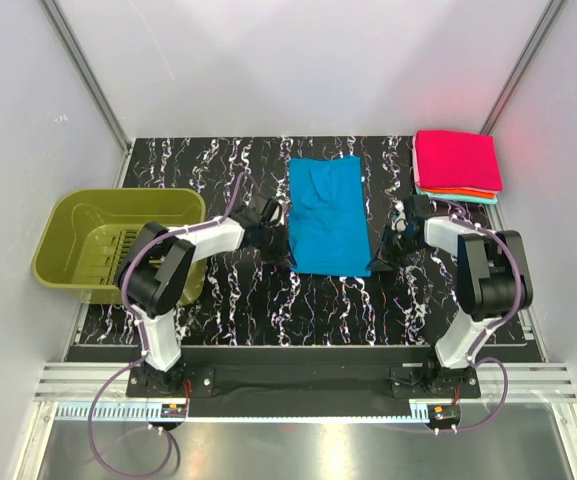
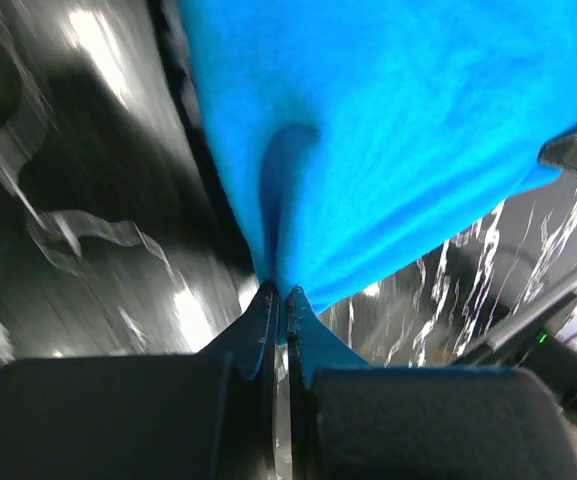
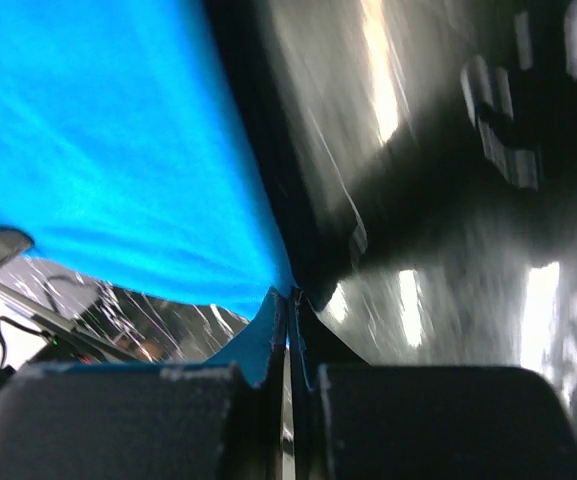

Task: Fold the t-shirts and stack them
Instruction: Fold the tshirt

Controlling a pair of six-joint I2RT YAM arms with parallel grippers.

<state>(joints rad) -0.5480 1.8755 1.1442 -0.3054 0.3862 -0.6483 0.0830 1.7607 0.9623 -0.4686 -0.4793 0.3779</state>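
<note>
Black marbled table [image 1: 238, 300], white walls around. At its middle lies a bright blue t-shirt [image 1: 326, 215], folded into a long strip, creased at the far end and smoother nearer the arms. Its long axis runs from near edge to far edge, barely slanted. The left gripper [image 2: 278, 292] is pressed together on the strip's left edge, the right gripper [image 3: 290, 295] on its right edge. A magenta-topped stack [image 1: 456, 160] sits at the far right corner.
</note>
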